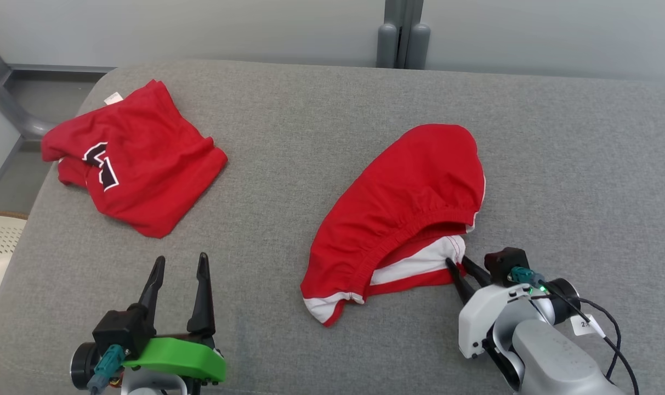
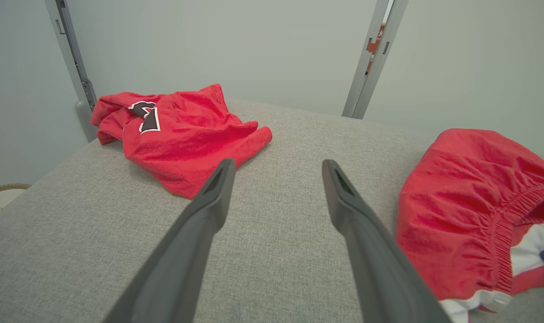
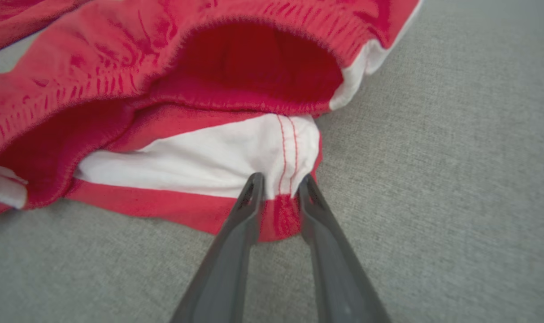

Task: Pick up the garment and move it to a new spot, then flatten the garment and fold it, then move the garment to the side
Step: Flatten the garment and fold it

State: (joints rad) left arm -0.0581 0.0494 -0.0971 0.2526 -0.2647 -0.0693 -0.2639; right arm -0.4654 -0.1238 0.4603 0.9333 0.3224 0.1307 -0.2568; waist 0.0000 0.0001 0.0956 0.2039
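Far left, a red jersey (image 1: 137,164) lies loosely bundled near the edge of the grey cushion (image 1: 310,99), and nothing is touching it. Just this side of it the left gripper (image 1: 181,257) hovers over bare fabric, jaws spread wide with nothing between them. Across to the middle-right: the red shorts (image 1: 403,197) sit in a rumpled heap, waistband gaping, white trim showing at the near hem. And here is the action — the right gripper (image 3: 280,179) is down at that hem, fingers drawn in on a pinch of red-and-white cloth, which bunches between the tips. By the look of it, this is only the opening pick-up: the shorts aren't off the cushion yet — moving, flattening, folding and setting aside all remain.
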